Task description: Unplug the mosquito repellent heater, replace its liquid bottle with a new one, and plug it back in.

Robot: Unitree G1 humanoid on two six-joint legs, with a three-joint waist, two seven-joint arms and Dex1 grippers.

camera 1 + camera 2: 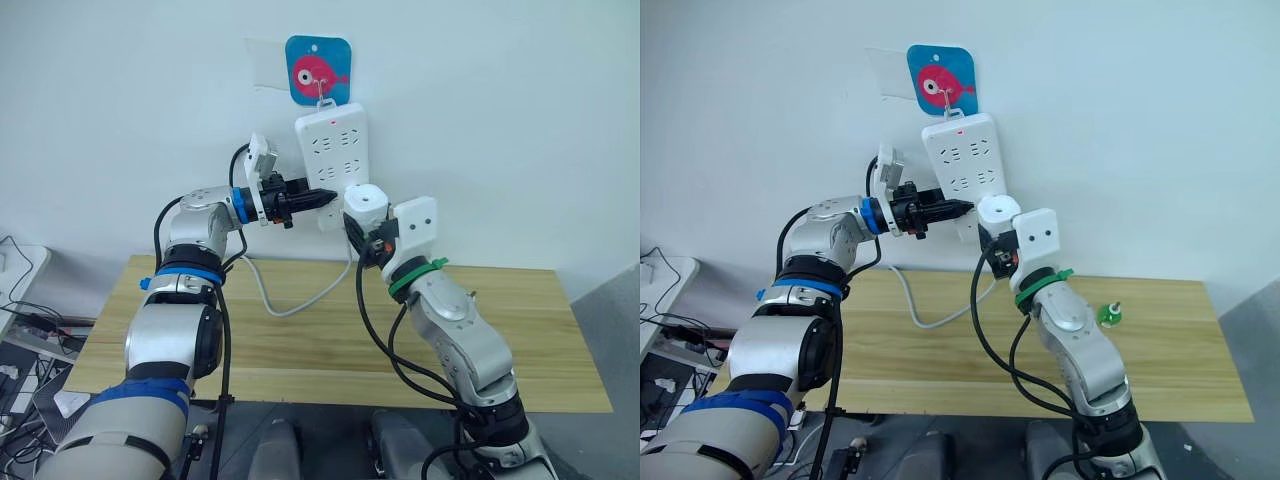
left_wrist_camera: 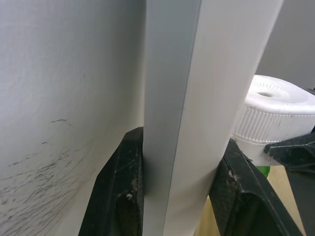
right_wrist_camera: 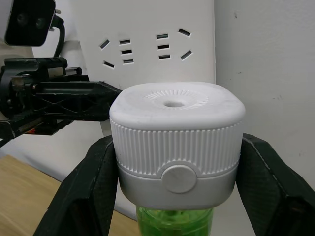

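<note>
Right gripper pinches the heater by its ribbed sides, light, rigid, probably slick plastic, while left gripper clamps the strip edge.

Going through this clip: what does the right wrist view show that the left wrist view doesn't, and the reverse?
Right wrist view: the power strip's socket slots, the round button on the mosquito repellent heater, the green bottle under it, the right gripper with its jaws shut on the heater, and the left gripper reaching in from the side. Left wrist view: the left gripper's jaws closed on the strip's edge, beside a scuffed wall. Both: the heater's ribbed white top with its hole, and the wooden table.
</note>
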